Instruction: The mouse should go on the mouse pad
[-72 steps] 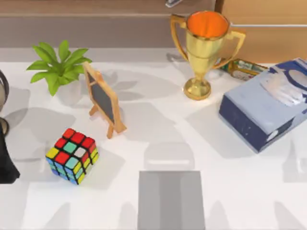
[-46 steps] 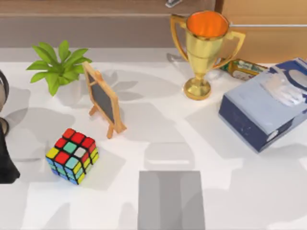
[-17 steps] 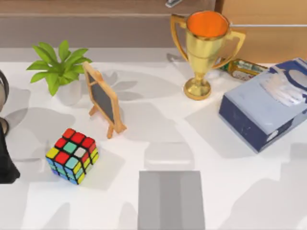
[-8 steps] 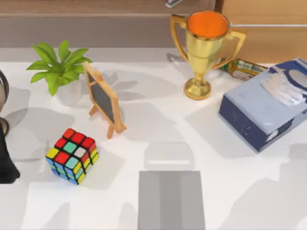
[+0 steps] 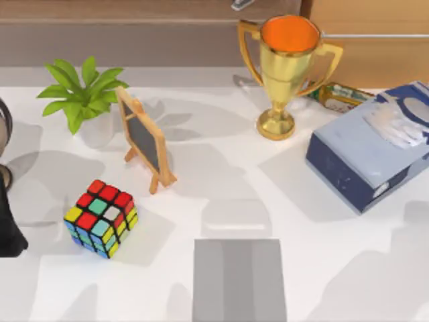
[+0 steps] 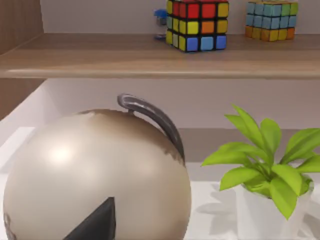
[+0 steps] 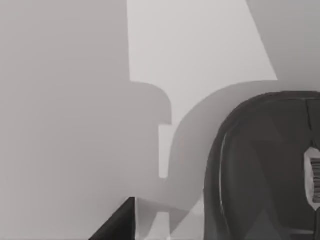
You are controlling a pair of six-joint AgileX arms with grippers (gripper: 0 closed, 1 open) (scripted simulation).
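From above, I see the mouse pad (image 5: 239,280) lying flat at 6 o'clock on the white table (image 5: 201,194), its surface bare. The colourful cube (image 5: 101,218) sits toward 8 o'clock, well apart from the pad. A small easel chalkboard (image 5: 143,138) stands at about 10 o'clock, with the green plant (image 5: 82,89) just beyond it toward the back left. The gold trophy (image 5: 287,70) stands upright near 1 o'clock, and the blue tissue box (image 5: 372,151) rests at 3 o'clock.

In my right wrist view, the dark mouse (image 7: 265,165) lies on the pale table surface, close under the camera, its scroll wheel (image 7: 314,174) visible at the picture's edge. A dark wedge of the right gripper's finger (image 7: 116,222) shows beside it; I cannot tell whether those fingers are apart or together.

My left wrist view faces a pale globe (image 6: 95,182) and the plant, with 2 cubes on a wooden shelf (image 6: 150,57) behind. I cannot tell the left fingers' state either.
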